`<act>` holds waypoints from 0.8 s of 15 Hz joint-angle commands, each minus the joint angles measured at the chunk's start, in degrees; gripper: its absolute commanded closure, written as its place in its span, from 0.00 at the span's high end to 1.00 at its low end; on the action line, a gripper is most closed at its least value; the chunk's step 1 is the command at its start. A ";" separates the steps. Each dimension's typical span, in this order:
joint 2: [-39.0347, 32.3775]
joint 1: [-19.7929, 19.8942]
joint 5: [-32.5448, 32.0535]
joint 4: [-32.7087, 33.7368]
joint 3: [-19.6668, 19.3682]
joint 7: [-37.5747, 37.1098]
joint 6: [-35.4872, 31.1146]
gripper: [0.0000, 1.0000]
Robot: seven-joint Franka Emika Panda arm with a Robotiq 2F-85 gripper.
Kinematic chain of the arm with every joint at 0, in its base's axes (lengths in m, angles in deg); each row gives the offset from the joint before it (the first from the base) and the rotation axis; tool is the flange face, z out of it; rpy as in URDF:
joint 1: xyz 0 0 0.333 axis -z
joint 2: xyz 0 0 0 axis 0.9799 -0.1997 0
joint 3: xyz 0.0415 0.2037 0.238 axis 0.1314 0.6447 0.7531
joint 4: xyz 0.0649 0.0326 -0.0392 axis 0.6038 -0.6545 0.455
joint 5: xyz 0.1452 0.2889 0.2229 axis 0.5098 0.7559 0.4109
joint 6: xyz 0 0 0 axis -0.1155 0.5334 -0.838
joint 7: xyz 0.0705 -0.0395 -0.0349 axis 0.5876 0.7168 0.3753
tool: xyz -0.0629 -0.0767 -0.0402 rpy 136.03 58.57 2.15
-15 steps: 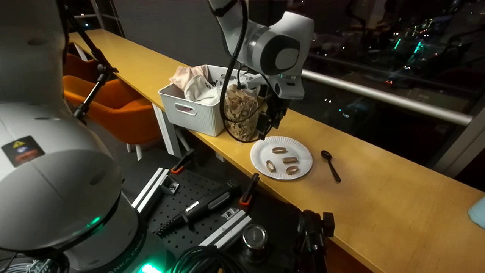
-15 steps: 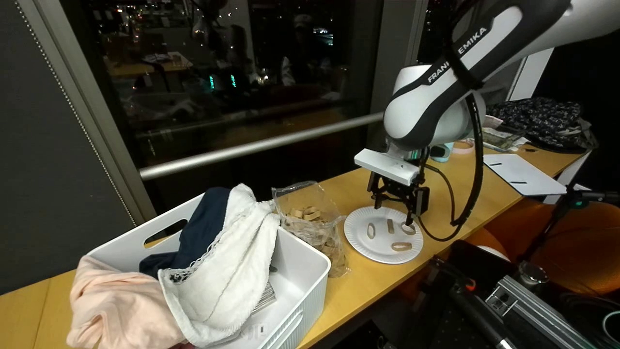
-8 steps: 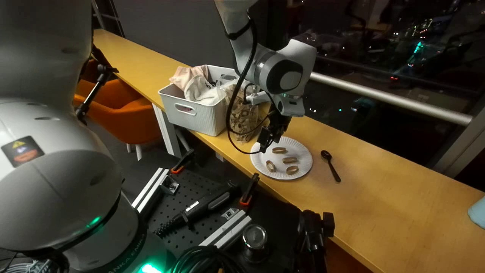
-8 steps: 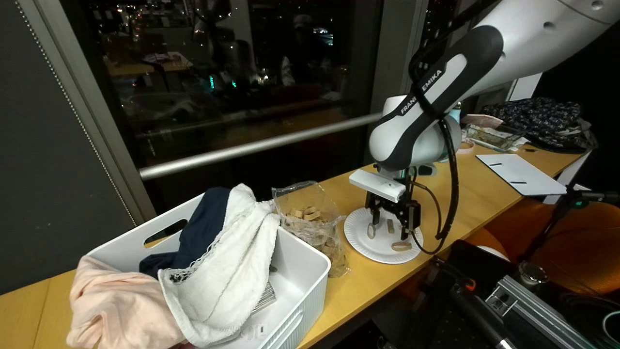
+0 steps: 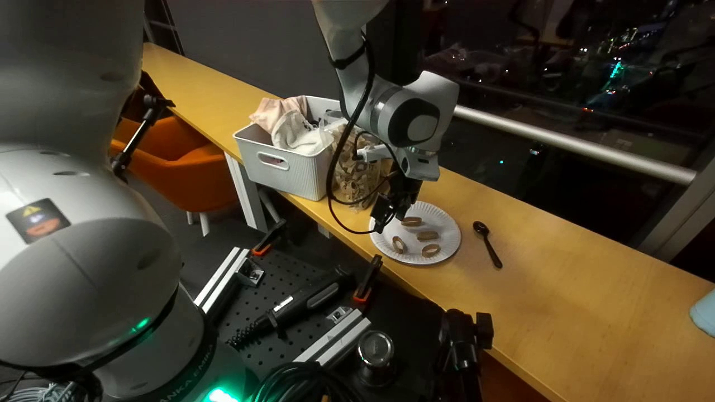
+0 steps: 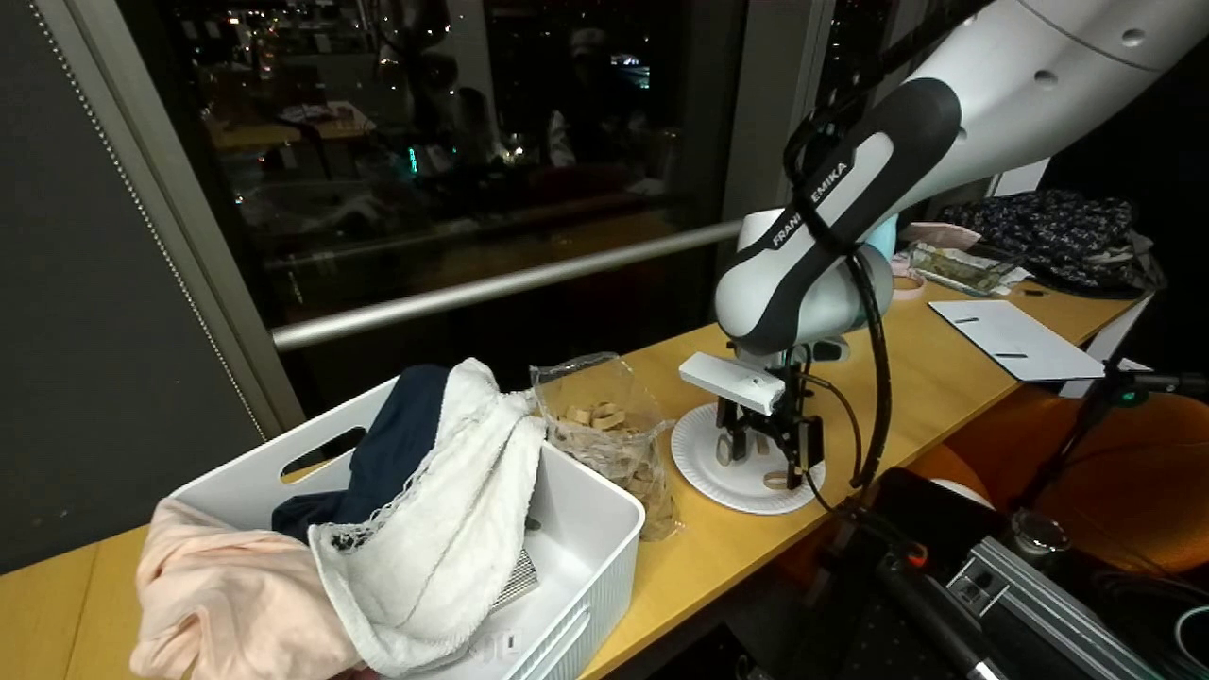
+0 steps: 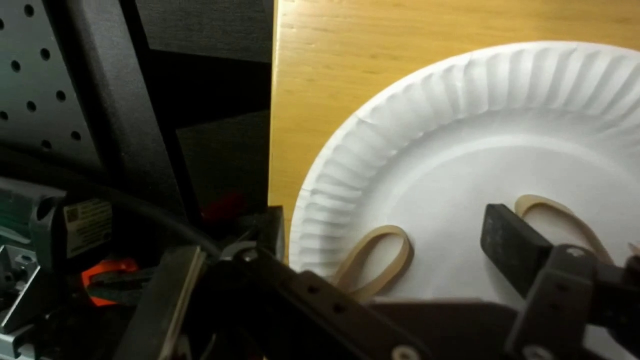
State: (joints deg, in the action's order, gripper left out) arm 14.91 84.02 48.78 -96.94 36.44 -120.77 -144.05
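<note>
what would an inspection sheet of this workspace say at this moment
Surface: long yellow wooden table beside a black perforated board.
Job's things: round white paper plate carrying four tan oval loops, lying apart.
Clutter: slim black spoon, white rectangular plastic bin of cloths, clear plastic bag of tan pieces.
Grippers: one black two-fingered gripper, open above the plate, holding nothing; contact with loops unclear.
Cables: black cable hanging in a loop beside the gripper.
Surroundings: dark window, silver metal rail, curved orange chair.
</note>
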 commanded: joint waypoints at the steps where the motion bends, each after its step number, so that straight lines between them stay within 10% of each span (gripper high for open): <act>1: -1.09 -1.11 0.76 1.13 -1.55 -1.88 0.18 1.00; 12: -4.34 -1.48 0.61 2.69 -2.82 -9.46 -0.36 1.00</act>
State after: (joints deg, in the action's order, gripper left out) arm 11.59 83.87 48.78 -94.76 34.71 -128.29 -144.07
